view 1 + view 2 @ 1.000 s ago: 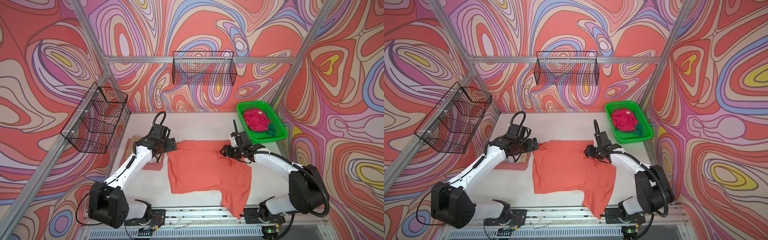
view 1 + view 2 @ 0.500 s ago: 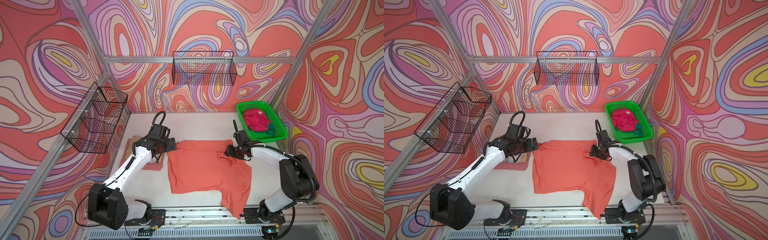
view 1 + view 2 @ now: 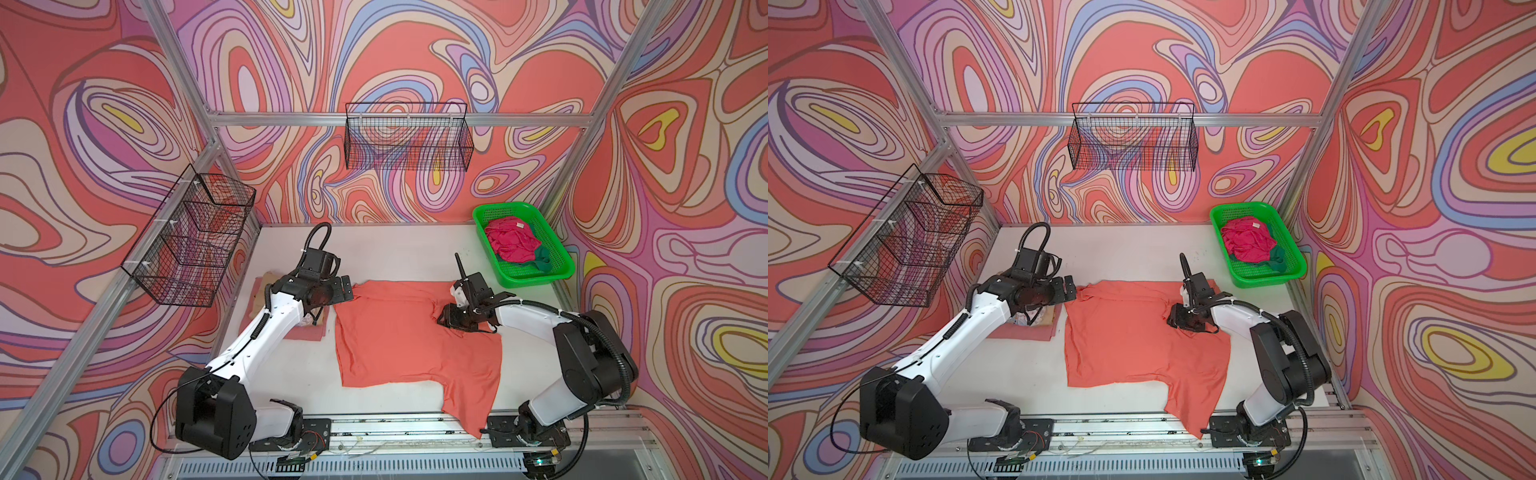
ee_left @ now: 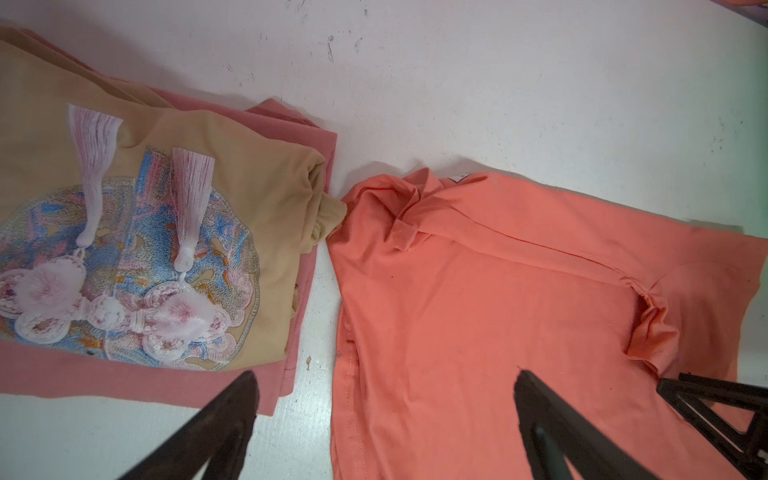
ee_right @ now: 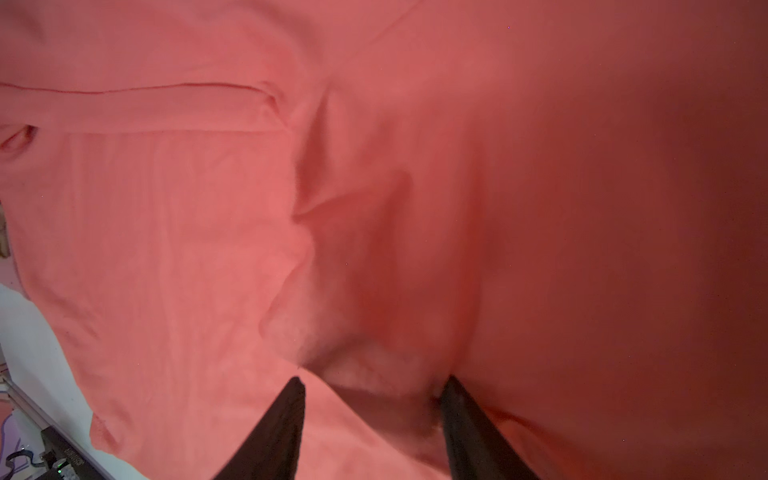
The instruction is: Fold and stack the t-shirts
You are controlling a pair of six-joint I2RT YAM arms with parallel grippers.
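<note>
Coral-orange t-shirt (image 5: 166, 249) bunches between half-parted jaws of the right tool (image 5: 372, 384).

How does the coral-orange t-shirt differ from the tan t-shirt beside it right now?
The coral-orange t-shirt is plain; the tan t-shirt has a pale tasselled print. The coral-orange t-shirt lies spread out; the tan t-shirt is folded compactly. The coral-orange t-shirt rests directly on the table; the tan t-shirt sits on a folded salmon-pink t-shirt. Both lie flat.
</note>
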